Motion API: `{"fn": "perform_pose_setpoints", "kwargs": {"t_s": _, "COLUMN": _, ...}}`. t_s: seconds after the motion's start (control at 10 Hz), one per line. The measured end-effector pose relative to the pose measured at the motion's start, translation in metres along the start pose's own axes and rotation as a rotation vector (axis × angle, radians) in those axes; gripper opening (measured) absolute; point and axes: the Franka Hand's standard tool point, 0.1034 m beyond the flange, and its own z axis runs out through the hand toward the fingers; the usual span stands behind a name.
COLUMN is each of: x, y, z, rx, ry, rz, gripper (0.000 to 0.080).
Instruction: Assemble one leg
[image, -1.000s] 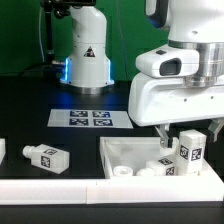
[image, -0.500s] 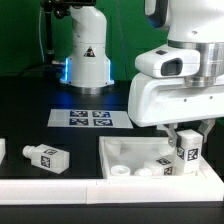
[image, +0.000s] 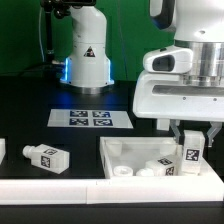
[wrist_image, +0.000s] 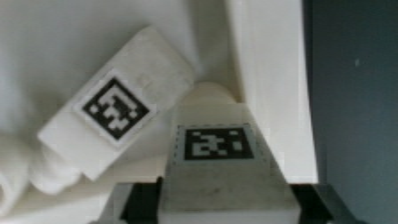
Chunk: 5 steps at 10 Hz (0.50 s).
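Exterior view: my gripper (image: 191, 139) is closed on a stubby white plastic leg (image: 190, 159), tag sticker facing out, held upright over the tray-like white panel (image: 122, 152) at the exterior view's right. A spare leg (image: 45, 157) lies on the black table (image: 30, 100); the marker board (image: 91, 118) sits behind.

Wrist view: leg (wrist_image: 215, 150) pinched between dark fingers (wrist_image: 139, 202); another tagged peg (wrist_image: 118, 104) lies tilted just beside it.

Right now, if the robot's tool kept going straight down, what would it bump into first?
Probably the wide white tray-like plastic panel. The tool points down, shut on a small stubby white tagged leg, so that leg would likely touch the panel first. Another tagged leg lies close beside it; depth is unclear.
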Motion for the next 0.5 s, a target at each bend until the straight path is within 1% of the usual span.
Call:
{"fn": "perform_pose_setpoints", "kwargs": {"t_s": 0.1, "x": 0.0010, "y": 0.0019, "z": -0.0002, "rx": 0.025, "ry": -0.016, "rz": 0.158, "gripper": 0.0285}}
{"fn": "perform_pose_setpoints", "kwargs": {"t_s": 0.2, "x": 0.0002, "y": 0.0028, "z": -0.0008, "rx": 0.040, "ry": -0.021, "rz": 0.253, "gripper": 0.0285}}
{"fn": "perform_pose_setpoints", "kwargs": {"t_s": 0.3, "x": -0.0010, "y": 0.0021, "z": -0.0009, "rx": 0.041, "ry": -0.016, "rz": 0.272, "gripper": 0.0285}}
{"fn": "perform_pose_setpoints", "kwargs": {"t_s": 0.5, "x": -0.0010, "y": 0.0020, "z": -0.0009, "rx": 0.041, "ry": -0.019, "rz": 0.401, "gripper": 0.0285}}
